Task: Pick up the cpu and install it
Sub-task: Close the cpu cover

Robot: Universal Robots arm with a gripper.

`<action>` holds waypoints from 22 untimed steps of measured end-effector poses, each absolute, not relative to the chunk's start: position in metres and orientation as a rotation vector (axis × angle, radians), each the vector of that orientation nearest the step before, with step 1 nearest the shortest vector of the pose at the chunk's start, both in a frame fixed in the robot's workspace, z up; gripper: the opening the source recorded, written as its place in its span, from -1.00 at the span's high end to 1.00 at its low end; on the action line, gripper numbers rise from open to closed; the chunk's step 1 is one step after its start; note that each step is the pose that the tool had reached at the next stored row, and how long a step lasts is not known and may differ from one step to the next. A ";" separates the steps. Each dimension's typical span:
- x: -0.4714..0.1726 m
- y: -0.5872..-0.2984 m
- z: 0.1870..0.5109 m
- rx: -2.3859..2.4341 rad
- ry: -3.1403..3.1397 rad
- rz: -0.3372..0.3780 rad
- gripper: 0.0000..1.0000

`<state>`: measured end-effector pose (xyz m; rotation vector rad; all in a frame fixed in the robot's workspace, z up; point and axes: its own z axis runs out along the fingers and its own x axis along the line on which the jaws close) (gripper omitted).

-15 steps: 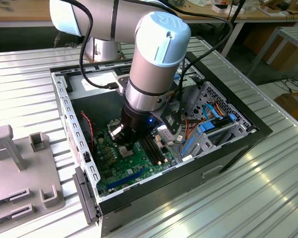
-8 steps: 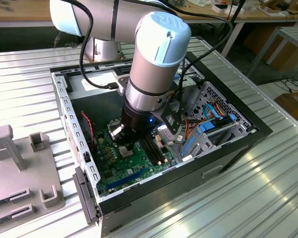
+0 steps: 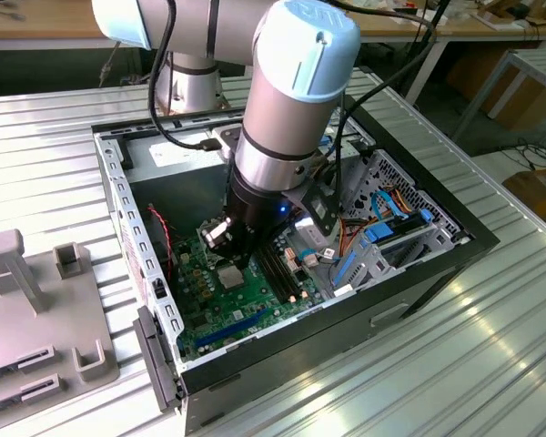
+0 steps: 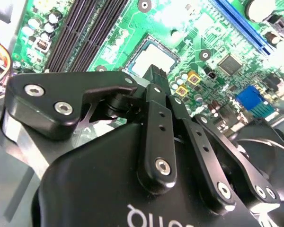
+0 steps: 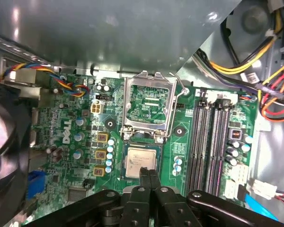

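We see the arm reaching down into an open computer case (image 3: 364, 314) that sits on a ribbed metal counter (image 3: 464, 364). The tool (image 5: 149, 172) hangs low over the green motherboard (image 5: 180, 137), and its two fingers are pressed together with nothing between them.

The cpu (image 5: 139, 160) lies flat on the motherboard in its square seat, grey top up. In both wrist views the fingertips sit right over one edge of the cpu; we cannot tell whether they touch it. The shiny hinged frame (image 5: 148, 78) stands swung open just beside the cpu, on the side away from the tool. The long black memory slots (image 5: 206, 142) run alongside the cpu and the frame, a little apart from them.

In the first wrist view a bundle of coloured cables (image 5: 236, 66) lies beyond the memory slots, and a dark fan (image 5: 4, 151) sits at the left edge of the board. In the exterior view a grey holder (image 3: 36, 314) rests on the counter at the exterior view's left, close beside the case.
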<state>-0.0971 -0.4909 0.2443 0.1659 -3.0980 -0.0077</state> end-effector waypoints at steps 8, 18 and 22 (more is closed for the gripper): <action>-0.095 -0.491 0.250 0.268 -3.098 -0.004 0.79; -0.093 -0.491 0.248 0.569 -3.057 0.001 0.79; -0.087 -0.491 0.247 0.617 -3.048 0.002 0.79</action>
